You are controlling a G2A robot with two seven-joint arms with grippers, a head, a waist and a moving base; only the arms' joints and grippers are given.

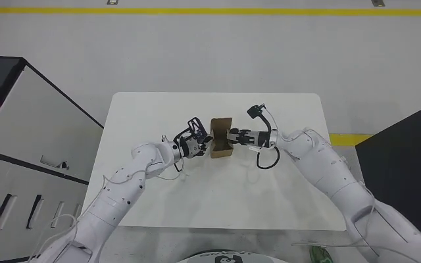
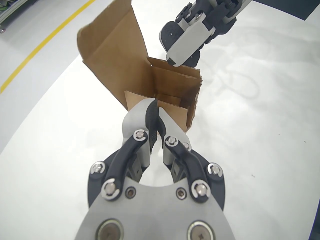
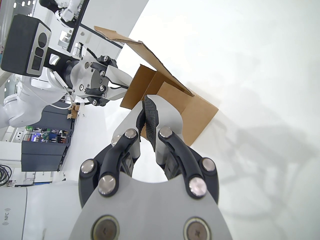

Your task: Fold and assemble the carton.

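A white bench [image 1: 217, 204] stands on a pale grey floor [image 1: 197, 52] crossed by a yellow line [image 1: 197, 10]. A dark-edged cabinet [image 1: 26, 131] stands beside it, and a black panel [image 1: 395, 164] opposite.

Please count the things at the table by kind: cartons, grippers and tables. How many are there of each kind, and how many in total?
Carton: 1
Grippers: 2, the left gripper and the right gripper
Table: 1
Total: 4

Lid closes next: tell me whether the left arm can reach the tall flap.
Likely yes: the flap stands open close to the left gripper, nothing between; the right gripper is at the opposite wall.
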